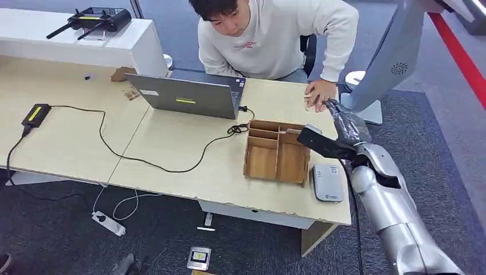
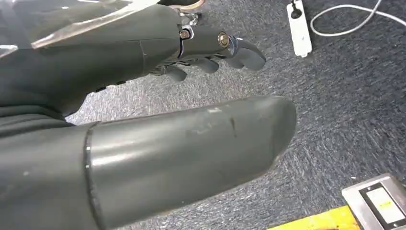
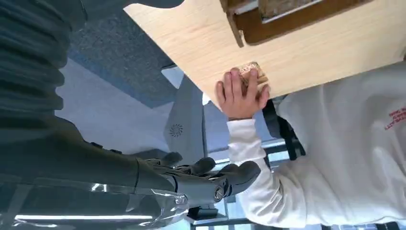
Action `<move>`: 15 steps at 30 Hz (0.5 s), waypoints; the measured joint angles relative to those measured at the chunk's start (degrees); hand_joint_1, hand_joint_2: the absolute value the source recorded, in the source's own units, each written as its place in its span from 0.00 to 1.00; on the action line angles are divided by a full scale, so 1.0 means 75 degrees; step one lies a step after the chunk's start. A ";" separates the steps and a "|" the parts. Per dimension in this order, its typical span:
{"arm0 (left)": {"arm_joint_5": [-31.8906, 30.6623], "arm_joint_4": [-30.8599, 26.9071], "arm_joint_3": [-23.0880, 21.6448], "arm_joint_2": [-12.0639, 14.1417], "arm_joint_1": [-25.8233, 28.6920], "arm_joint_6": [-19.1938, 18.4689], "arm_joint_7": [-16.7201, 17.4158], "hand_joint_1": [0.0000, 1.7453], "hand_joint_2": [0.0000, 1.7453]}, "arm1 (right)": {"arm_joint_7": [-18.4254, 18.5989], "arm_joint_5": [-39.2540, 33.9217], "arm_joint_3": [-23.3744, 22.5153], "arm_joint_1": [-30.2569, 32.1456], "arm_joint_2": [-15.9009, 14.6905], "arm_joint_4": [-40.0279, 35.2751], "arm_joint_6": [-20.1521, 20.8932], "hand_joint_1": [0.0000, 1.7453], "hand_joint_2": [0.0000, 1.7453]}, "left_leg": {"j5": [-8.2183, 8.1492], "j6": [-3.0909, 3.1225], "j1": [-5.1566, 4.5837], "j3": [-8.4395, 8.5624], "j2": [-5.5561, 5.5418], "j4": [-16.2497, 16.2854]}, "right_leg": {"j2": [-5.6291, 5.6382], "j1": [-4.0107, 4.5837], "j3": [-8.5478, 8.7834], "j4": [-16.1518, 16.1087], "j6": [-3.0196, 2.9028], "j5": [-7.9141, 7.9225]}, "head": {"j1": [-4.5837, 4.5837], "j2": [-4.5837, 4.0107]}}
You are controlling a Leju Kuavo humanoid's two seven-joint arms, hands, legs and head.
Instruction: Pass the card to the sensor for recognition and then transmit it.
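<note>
Brown card [image 3: 252, 73] lies mostly hidden under a person's hand [image 3: 241, 93]; right hand [image 3: 210, 175] hovers empty, fingers apart.

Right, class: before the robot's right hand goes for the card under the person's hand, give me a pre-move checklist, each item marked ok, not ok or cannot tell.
1. Card free to pick: not ok; the person's hand lies on it at the table edge.
2. Right hand holding nothing: ok; in the right wrist view its fingers carry nothing.
3. Right hand near the card: ok; it hovers just beside the person's hand.
4. Sensor reachable: ok; it lies uncovered beside the wooden organiser.
5. Left hand out of the way: ok; it hangs over the carpet, holding nothing.
6. Card face orientation: cannot tell; mostly hidden.
</note>
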 joint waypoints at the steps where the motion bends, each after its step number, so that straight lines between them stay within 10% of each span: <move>1: -0.0003 0.0000 0.0000 0.0000 0.0002 0.0000 0.0000 0.00 0.00 | -0.0006 0.0015 0.0026 -0.0048 0.0026 0.0104 0.0003 0.00 1.00 | 0.0000 0.0000 0.0000 0.0001 0.0000 0.0000 | 0.0000 0.0000 0.0000 0.0000 0.0000 0.0000 | 0.0000 0.0000; 15: -0.0090 0.0000 0.0000 0.0015 0.0021 -0.0050 0.0064 0.00 0.00 | -0.0038 -0.0038 0.0105 -0.0243 0.0184 0.0959 -0.0023 0.00 1.00 | 0.0000 0.0000 0.0002 0.0001 -0.0001 0.0000 | 0.0000 0.0001 -0.0001 0.0000 0.0000 0.0000 | 0.0000 0.0000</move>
